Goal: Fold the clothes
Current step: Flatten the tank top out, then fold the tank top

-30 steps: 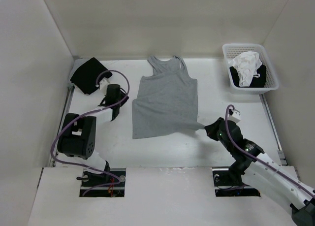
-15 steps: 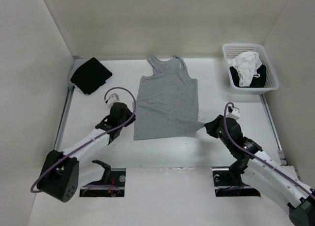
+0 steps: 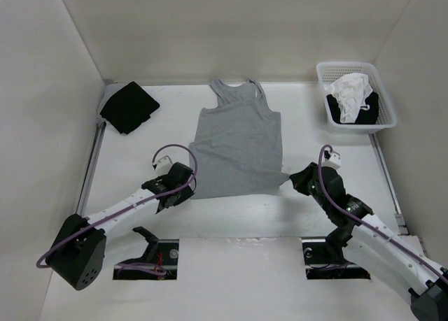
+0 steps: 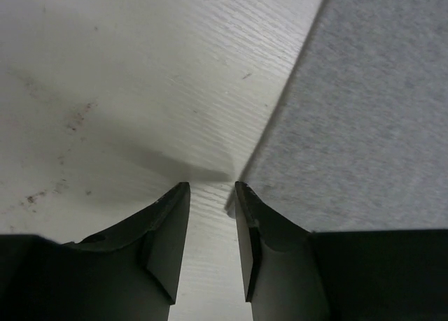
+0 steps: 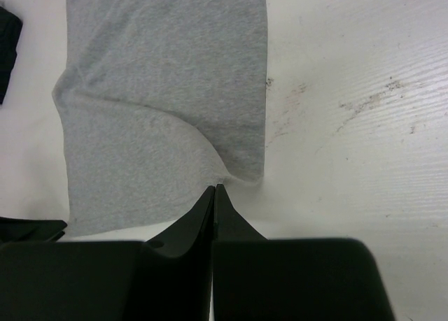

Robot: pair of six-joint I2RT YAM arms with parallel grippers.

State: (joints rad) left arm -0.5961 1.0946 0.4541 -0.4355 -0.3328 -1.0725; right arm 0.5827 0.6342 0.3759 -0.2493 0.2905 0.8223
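Observation:
The clothes, a light grey tank top [image 3: 238, 143], lies flat on the white table with its straps toward the back. My left gripper [image 3: 189, 194] is low at the top's near left corner. In the left wrist view it [image 4: 210, 188] is open, with the tip of the fabric's corner between the fingers. Its right fingertip [image 4: 243, 195] touches the edge of the grey fabric [image 4: 364, 104]. My right gripper [image 3: 291, 180] is shut on the near right hem corner. The right wrist view shows its tips [image 5: 215, 189] pinching the grey knit [image 5: 161, 90], which rises in a small fold there.
A black cloth square [image 3: 129, 106] lies at the back left. A white basket [image 3: 378, 122] holding white and black garments stands at the back right. Walls close in the table on three sides.
My left arm swung from the back left, near the black cloth, down to the top's near left corner, and its jaws widened. The right gripper kept its pinch and shifted slightly.

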